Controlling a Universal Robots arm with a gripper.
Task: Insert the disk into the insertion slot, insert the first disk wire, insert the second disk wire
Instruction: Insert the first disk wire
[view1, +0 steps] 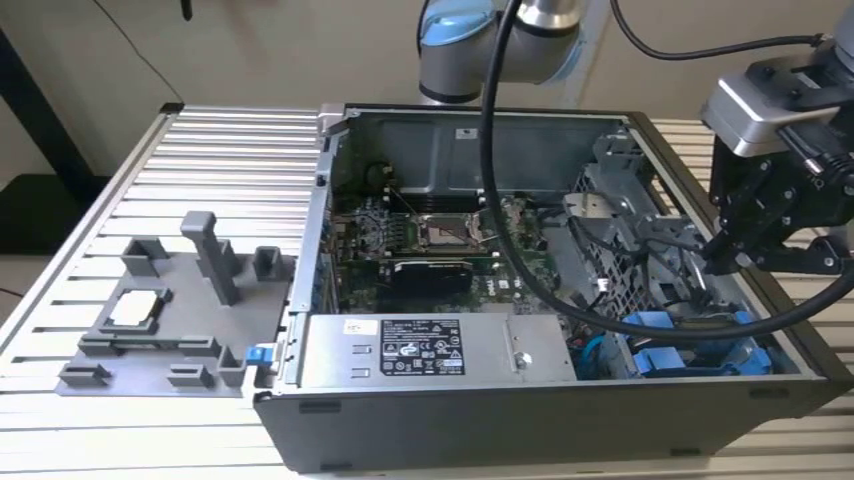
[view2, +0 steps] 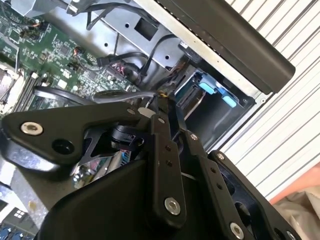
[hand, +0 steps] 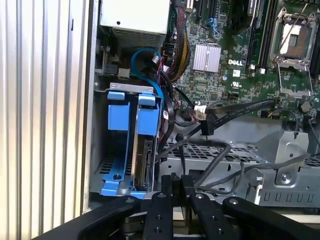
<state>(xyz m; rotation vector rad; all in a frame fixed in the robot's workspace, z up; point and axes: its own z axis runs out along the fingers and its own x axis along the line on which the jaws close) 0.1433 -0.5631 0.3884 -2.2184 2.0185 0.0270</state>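
Observation:
The disk (hand: 145, 162) stands on edge in its bright blue carrier (hand: 148, 119), seated in the insertion slot (hand: 116, 172) of the drive cage at the case's corner. In the exterior view this bay (view1: 674, 345) is at the lower right of the open case. My gripper (view1: 715, 262) hangs over the case's right side, above the cage. In both wrist views its fingers (hand: 166, 186) are pressed together on a thin dark disk wire (hand: 181, 157) that runs up toward the disk's end. In the second wrist view the gripper (view2: 161, 100) tips meet over the cage.
A grey labelled power-supply box (view1: 414, 345) sits at the case front, with the motherboard and its CPU socket (view1: 451, 232) behind it. The arm's thick black cable (view1: 514, 235) drapes across the case. A grey fixture (view1: 160, 310) stands on the ribbed table at the exterior view's left.

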